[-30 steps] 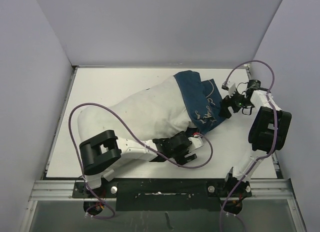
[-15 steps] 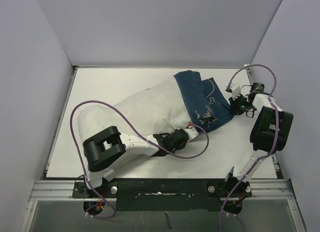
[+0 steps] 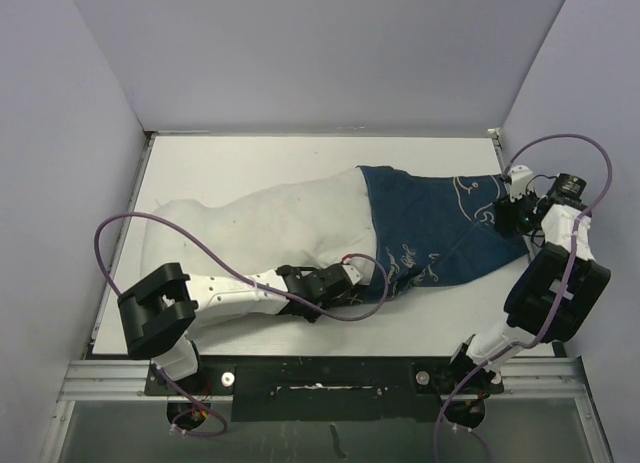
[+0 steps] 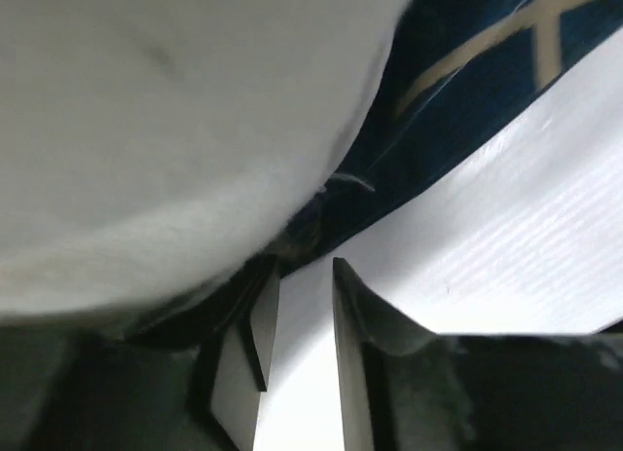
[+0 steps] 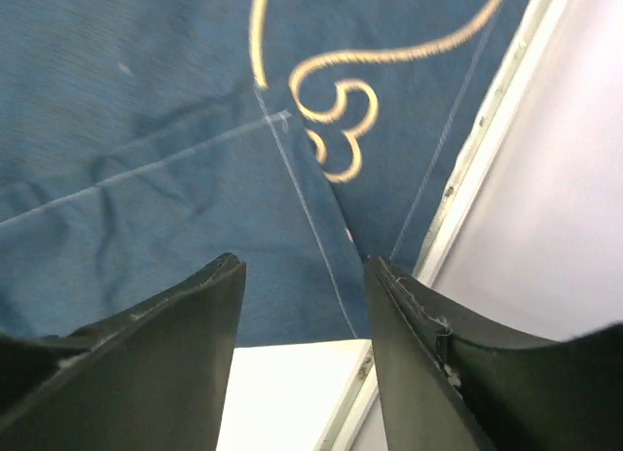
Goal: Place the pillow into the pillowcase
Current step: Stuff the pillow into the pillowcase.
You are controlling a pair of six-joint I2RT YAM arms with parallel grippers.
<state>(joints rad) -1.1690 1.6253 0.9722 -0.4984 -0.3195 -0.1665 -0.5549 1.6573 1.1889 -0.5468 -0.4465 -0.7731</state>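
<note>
The white pillow (image 3: pixel 270 223) lies across the table's left and middle, with its right end inside the navy pillowcase (image 3: pixel 440 223). The pillowcase is stretched out flat towards the right edge. My left gripper (image 3: pixel 345 283) sits at the near edge of the pillowcase's mouth. In the left wrist view its jaws (image 4: pixel 304 266) stand a narrow gap apart with only bare table between them, under the pillow (image 4: pixel 175 130) and the pillowcase's hem (image 4: pixel 467 71). My right gripper (image 3: pixel 515 211) is at the pillowcase's far right end. It is open (image 5: pixel 304 261), just short of the blue fabric (image 5: pixel 146 130).
The white table (image 3: pixel 250 158) is closed in by grey walls at the left, back and right. Its right edge rail (image 5: pixel 487 130) runs right beside the right gripper. The left arm's purple cable (image 3: pixel 130 223) loops over the pillow's left end.
The pillowcase has been drawn right and spread out flat. The right gripper moved to the right edge and the left arm shifted left; both grippers closed, then parted again.
</note>
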